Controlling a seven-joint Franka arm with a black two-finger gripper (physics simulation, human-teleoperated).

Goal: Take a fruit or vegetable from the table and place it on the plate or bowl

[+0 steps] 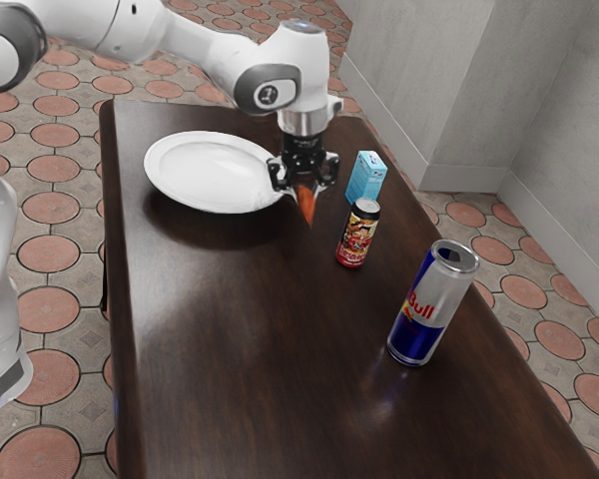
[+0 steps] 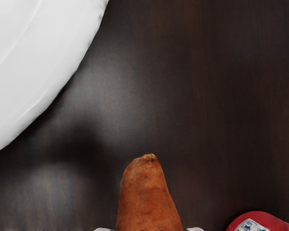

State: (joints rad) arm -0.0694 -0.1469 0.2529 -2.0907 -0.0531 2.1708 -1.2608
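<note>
Pick looks done, with my gripper (image 1: 304, 184) clamping the raised sweet potato (image 1: 308, 207); left to do: placing on the plate (image 1: 195, 168), nine o'clock of it.

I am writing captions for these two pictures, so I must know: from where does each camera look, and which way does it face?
Exterior view: beside and above the table, looking down across it; the white arm reaches in from the upper left, its pincer shut on a sweet potato beside the plate.
Wrist view: on the hand, looking down at the table; pale slivers beside the sweet potato may be pincer parts.
Shared: the sweet potato, the plate's rim, the red can, the dark table.
</note>
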